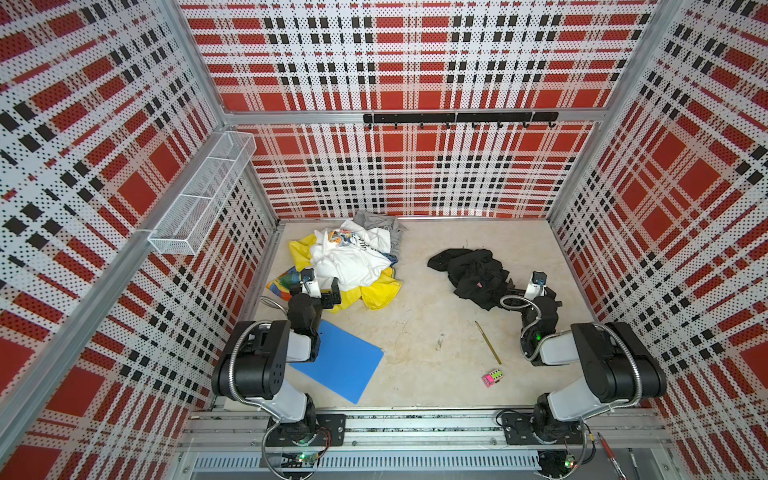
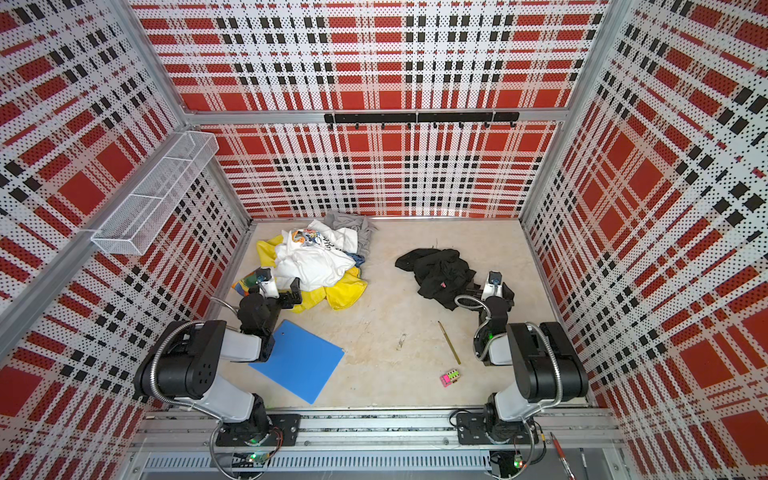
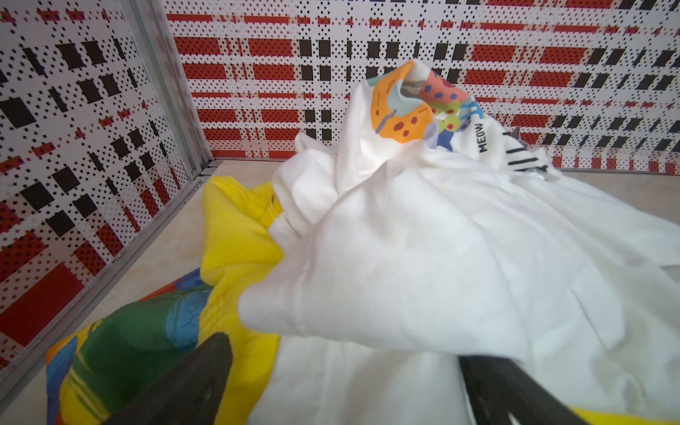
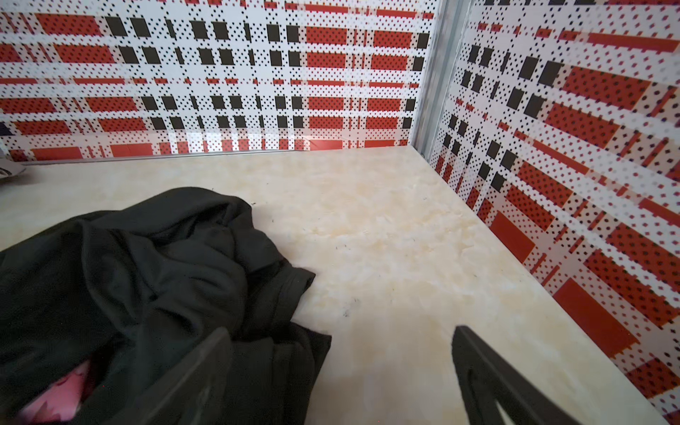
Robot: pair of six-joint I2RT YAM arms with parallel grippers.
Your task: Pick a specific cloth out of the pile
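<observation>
Looks like a robotics lab test cell, not a lived-in room. Boxed in on three sides by perforated panels point(image 1: 415, 62) printed in red, white and black plaid (hardly domestic wallpaper), held in bare aluminium posts point(image 1: 195, 62). Floored with a pale marbled worktop point(image 1: 436, 299). Fitted at six o'clock with a slotted mounting rail point(image 1: 415, 428) carrying a left arm point(image 1: 257, 365) and a right arm point(image 1: 615, 365), at twelve with a black hook rail point(image 1: 457, 117), at ten with a white wire basket point(image 1: 203, 195).

1 black cloth point(image 1: 473, 270), 1 pile of mixed garments point(image 1: 353, 262), 1 blue folder point(image 1: 340, 368), 1 thin yellow stick point(image 1: 488, 343), 1 small pink block point(image 1: 492, 377), 1 white wire basket point(image 1: 203, 195) with 3 compartments, 1 black hook rail point(image 1: 457, 117), 2 robot arms point(image 1: 266, 365) point(image 1: 602, 361)
</observation>
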